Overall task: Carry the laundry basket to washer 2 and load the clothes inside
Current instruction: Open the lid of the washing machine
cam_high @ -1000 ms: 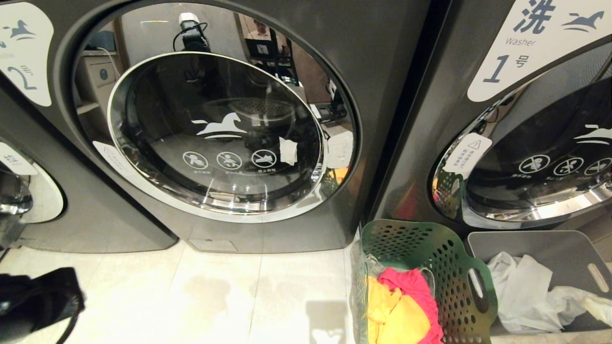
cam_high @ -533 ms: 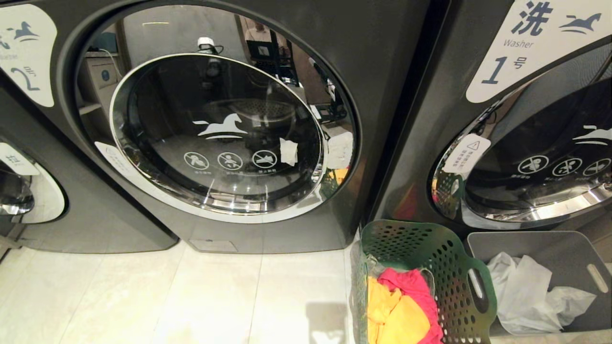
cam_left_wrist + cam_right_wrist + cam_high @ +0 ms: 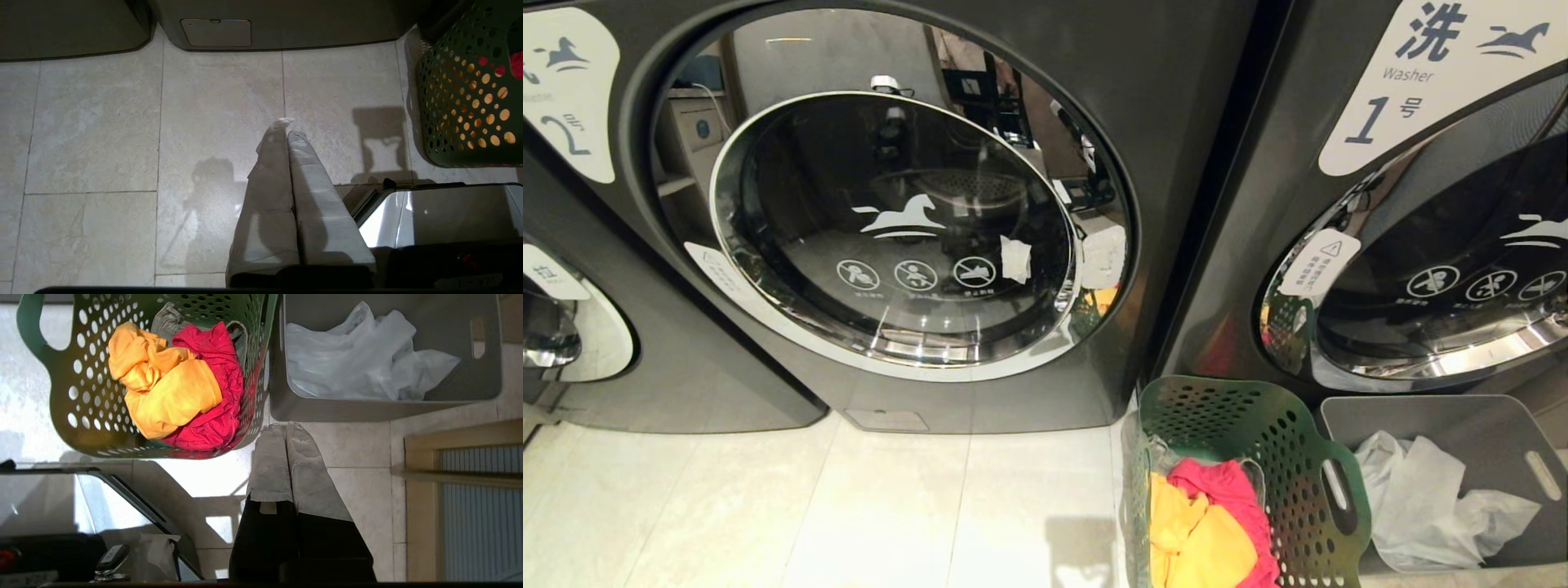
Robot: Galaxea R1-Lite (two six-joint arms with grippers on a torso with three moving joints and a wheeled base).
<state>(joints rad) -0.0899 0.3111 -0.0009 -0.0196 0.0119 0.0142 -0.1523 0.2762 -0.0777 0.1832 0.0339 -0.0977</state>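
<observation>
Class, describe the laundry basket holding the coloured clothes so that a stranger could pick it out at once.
Find the two dark washers; the green basket stands on the floor below the gap between them. It is perforated and holds yellow and red clothes, unlike the plain grey bin beside it with a white plastic bag in it.

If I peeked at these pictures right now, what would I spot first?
Probably the bright yellow cloth and red cloth bunched in the green laundry basket on the floor, at the foot of washer 1. Then the big round glass door of washer 2, shut, filling the middle of the head view. Beside the green basket sits a grey bin holding a crumpled white plastic bag.
</observation>
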